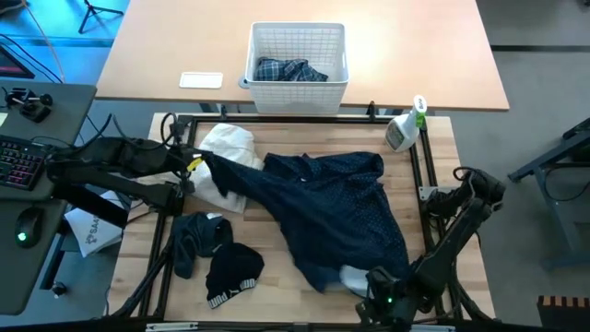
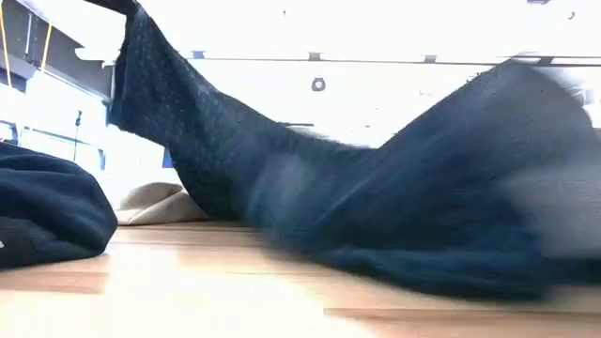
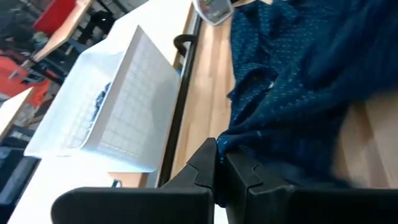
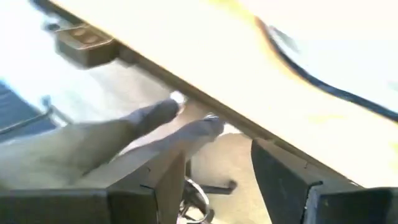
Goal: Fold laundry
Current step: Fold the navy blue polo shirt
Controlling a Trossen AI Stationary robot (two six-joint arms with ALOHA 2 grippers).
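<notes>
The left gripper is clenched on a corner of the navy dotted shirt, lifting it near the table's left edge; the rest drapes toward the front right corner, where the right gripper has its fingers parted, empty; a black piece lies front-left.

Little legible text is found in any view. A white sheet at the left table edge in the high view carries dark printed characters, partly legible as 'SAA'. The spray bottle shows no readable label. The small black garment has white edge markings, unreadable.
</notes>
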